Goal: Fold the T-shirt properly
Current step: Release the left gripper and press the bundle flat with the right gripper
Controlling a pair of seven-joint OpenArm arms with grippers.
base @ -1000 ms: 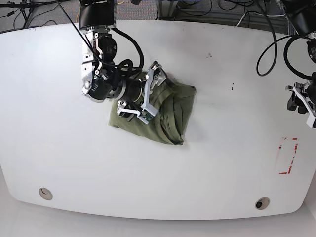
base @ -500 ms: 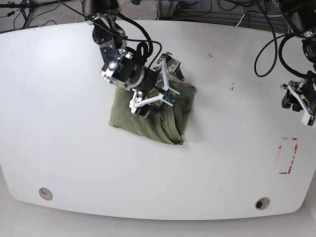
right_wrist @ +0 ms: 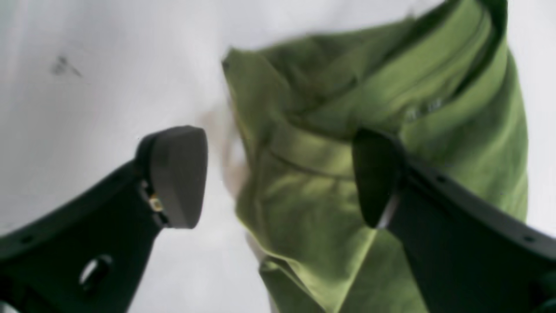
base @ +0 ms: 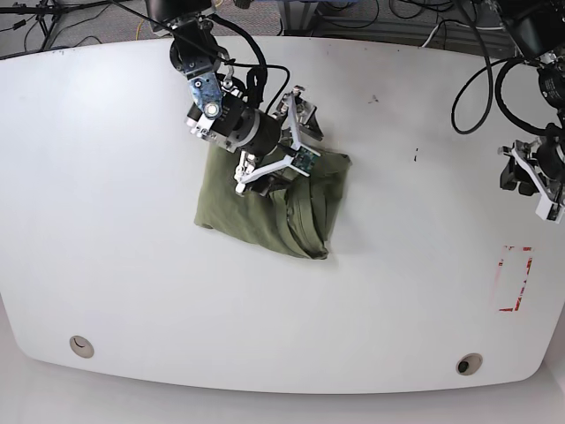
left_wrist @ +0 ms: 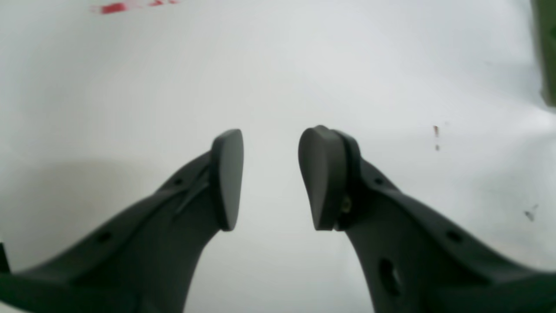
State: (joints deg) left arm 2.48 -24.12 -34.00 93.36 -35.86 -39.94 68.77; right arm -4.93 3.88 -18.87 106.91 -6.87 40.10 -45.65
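folding is in hand as we look on: the t-shirt (base: 256, 217), olive green and rumpled, lies bunched in a compact bundle on the bench (base: 388, 336), left of centre in the base view, one end slanting toward the near edge. we judge this to be a middle stage, the cloth gathered but its layers uneven and no neat rectangle made.

above its far end hangs the right gripper (right_wrist: 278, 178), jaws spread wide, one finger over the cloth and the other out past its edge, with nothing in its grasp. the left gripper (left_wrist: 271, 178) waits well apart on the other side, jaws partly open, only bare surface between them.

the next move, in our view, calls for the right gripper to lower over that edge, pinch the loose layers and draw them across or flat. a shallow pinch could take just the top layer and drag the bundle askew; soft cotton like this will probably crease again as it is pulled.

of containers, we see none, and the shirt rests directly on the bench.
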